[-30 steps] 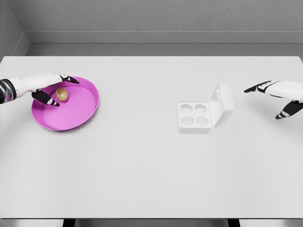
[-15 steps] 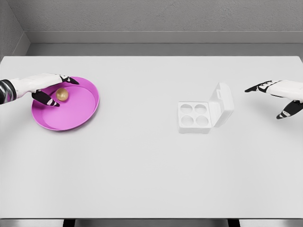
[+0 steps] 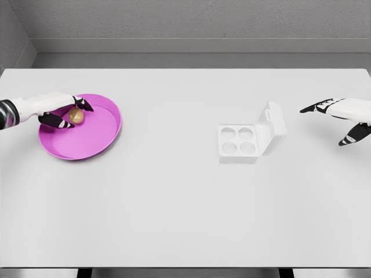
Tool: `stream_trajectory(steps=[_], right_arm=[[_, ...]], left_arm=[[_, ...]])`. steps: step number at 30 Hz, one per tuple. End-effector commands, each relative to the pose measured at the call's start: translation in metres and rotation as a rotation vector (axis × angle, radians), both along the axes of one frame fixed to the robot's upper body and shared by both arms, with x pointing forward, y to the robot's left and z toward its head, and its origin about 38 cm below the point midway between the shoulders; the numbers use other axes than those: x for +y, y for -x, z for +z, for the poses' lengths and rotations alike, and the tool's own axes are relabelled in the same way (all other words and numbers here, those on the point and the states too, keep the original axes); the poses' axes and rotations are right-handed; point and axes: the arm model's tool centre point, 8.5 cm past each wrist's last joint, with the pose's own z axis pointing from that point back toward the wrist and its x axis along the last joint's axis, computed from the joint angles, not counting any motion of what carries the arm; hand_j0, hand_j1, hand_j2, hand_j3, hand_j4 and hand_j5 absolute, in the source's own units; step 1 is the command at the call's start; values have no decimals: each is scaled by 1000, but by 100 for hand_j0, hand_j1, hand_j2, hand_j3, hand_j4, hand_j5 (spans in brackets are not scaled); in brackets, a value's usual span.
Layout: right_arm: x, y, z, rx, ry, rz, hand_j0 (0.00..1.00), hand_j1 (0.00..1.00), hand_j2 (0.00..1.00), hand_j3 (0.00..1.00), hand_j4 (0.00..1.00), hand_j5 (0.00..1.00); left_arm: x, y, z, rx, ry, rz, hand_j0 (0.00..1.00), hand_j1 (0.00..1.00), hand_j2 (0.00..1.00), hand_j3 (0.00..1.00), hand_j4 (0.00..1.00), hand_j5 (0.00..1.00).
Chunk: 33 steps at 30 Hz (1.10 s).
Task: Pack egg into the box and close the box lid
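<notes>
The left robot hand is curling narrowly around the egg, fingers touching it. The egg is sitting in the pink plate. The right robot hand is hovering with fingers spread, holding nothing.

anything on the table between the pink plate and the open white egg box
Nothing: the head view shows only bare white table between the round pink plate and the open white four-cup egg box.

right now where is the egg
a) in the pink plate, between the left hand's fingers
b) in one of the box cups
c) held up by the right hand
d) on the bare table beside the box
a: the egg lies in the pink plate with the left hand closed around it, and all four cups of the open box are empty.
</notes>
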Motion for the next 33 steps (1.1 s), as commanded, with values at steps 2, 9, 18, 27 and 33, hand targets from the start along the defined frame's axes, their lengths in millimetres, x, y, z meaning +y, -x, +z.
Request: stream_trajectory(steps=[2,9,18,27,33], right_arm=[[0,0,1,-1,-5,-4,100,100,100,100,100,100],[0,0,1,-1,-5,-4,100,100,100,100,100,100],[-1,0,1,-2,-3,-5,100,100,100,100,100,100],[-1,0,2,-4,-3,-5,100,100,100,100,100,100],[-1,0,1,-2,-3,-5,100,100,100,100,100,100]], left_arm=[[0,0,0,0,6,3,63,63,63,63,63,63],[2,1,-1,4,3,5,58,58,58,58,58,58],[2,2,-2,5,4,5,50,50,50,50,50,50],[-15,1,13,-44,3,-50,49,49,49,49,49,49],[-29,-1,29,-95,9,-91,49,49,49,49,49,49]])
